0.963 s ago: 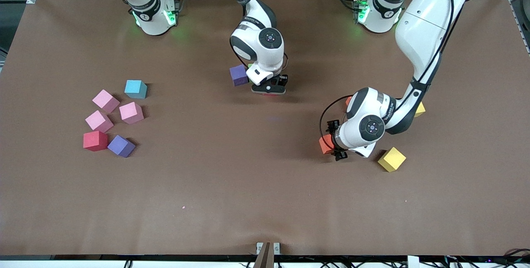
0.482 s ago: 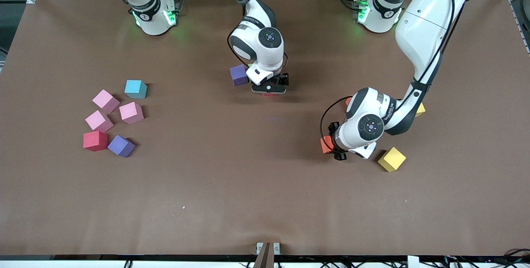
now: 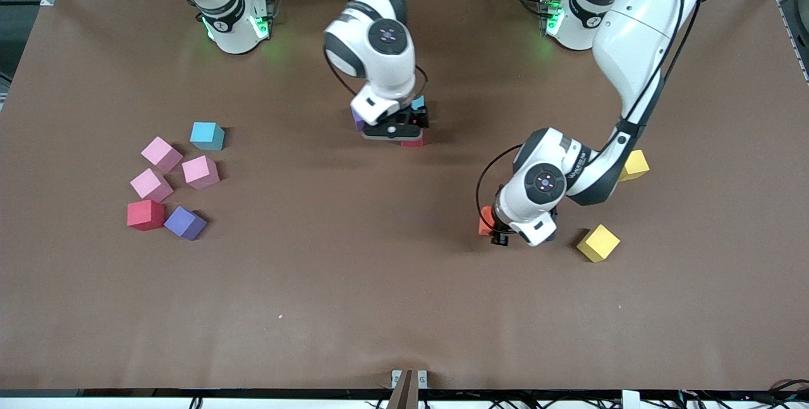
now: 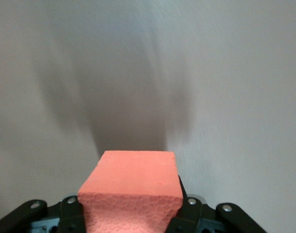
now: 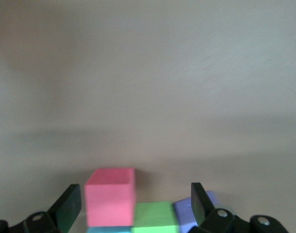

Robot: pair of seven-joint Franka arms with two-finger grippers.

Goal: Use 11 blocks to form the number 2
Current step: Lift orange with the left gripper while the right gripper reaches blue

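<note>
Now, toward the right arm's end of the brown table (image 3: 404, 308) lies a loose cluster of blocks: a light blue block (image 3: 206, 136), three pink blocks (image 3: 161, 154) (image 3: 200, 172) (image 3: 151, 184), a red block (image 3: 145, 215) and a purple block (image 3: 185, 223) just beside it, nearest the front camera.

Near the middle of the table, the right claw (image 3: 395, 131) hangs over a small group of blocks, its fingers (image 5: 68, 208) spread wide and holding nothing. Its wrist view shows a red block (image 5: 110, 203), a green block (image 5: 156, 216) and a purple block (image 5: 189, 209) side by side below it, with a sliver of a light blue block (image 5: 109, 229) at the picture's edge. From the front only slivers of purple (image 3: 358, 121), light blue (image 3: 418, 103) and red (image 3: 413, 141) show around the claw.

Toward the left arm's end, the left claw (image 3: 499, 232) is closed on an orange block (image 4: 131, 189), which it holds between its fingers (image 4: 73, 213) above the table. A yellow block (image 3: 598, 243) lies beside it on the table, and another yellow block (image 3: 634, 165) lies farther from the front camera, partly covered by the left arm.
</note>
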